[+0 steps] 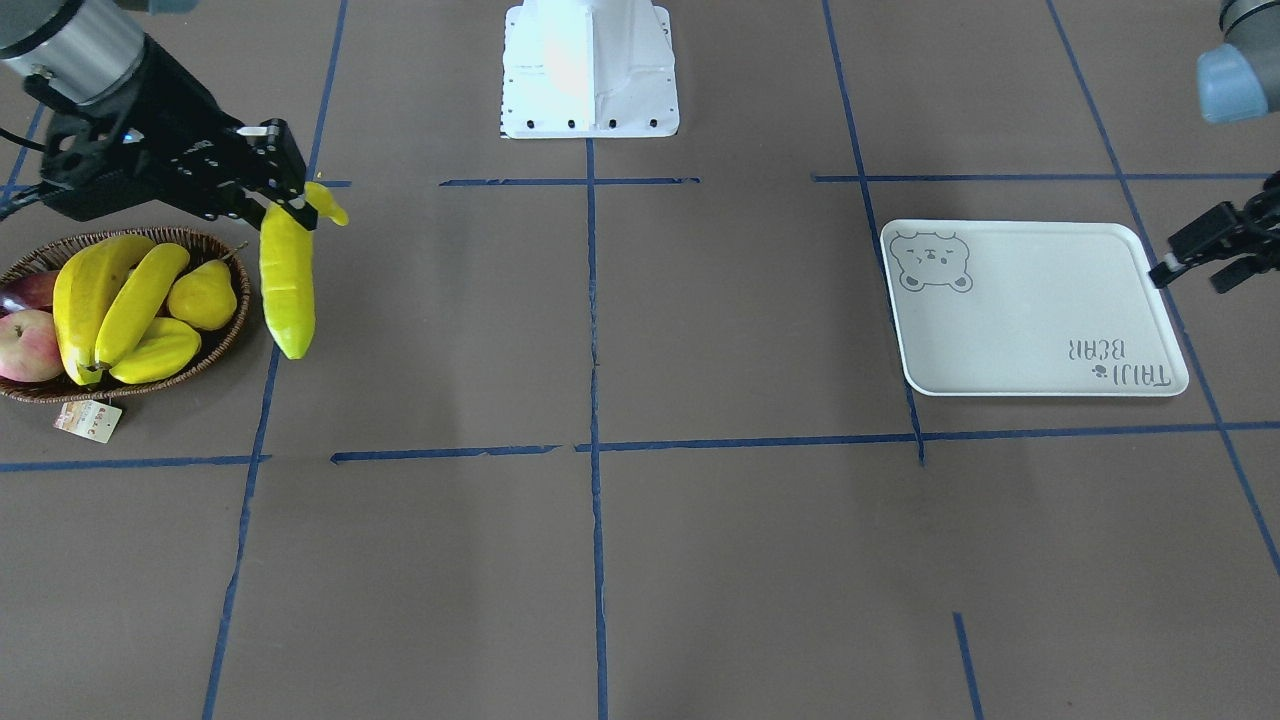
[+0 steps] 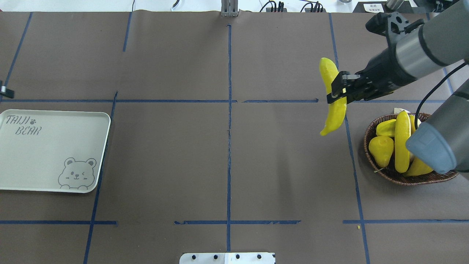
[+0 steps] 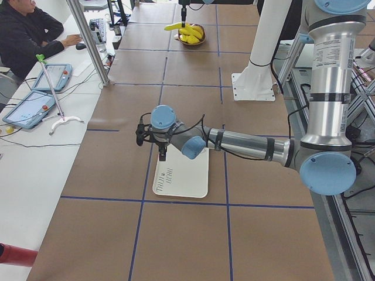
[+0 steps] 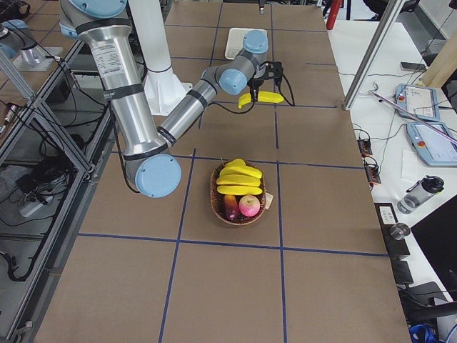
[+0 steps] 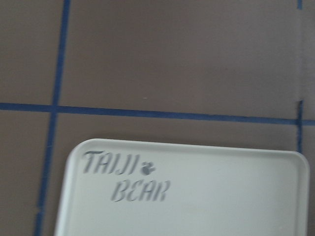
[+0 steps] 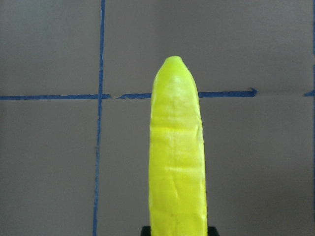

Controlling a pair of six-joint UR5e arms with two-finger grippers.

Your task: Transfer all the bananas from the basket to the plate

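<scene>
My right gripper (image 2: 338,92) is clamped on one banana (image 2: 335,112), held in the air just beside the basket (image 1: 243,300) and clear of its rim, the long end hanging down over the tabletop (image 1: 600,560). At least two other bananas (image 1: 100,300) lie in the basket among a pear (image 1: 203,295) and an apple (image 1: 28,345). The plate (image 1: 1030,320) sits bare, well apart at the far end, where my left gripper (image 1: 1190,278) hovers at its edge with jaws apart and nothing between them. My grip sits off the fruit's middle, nearer one end, so I judge the glossy skin could pivot or slide between the jaws on a fast carry across. A release from too high could send the banana rolling off the shallow plate, and my left gripper stands close enough to be in the way.
</scene>
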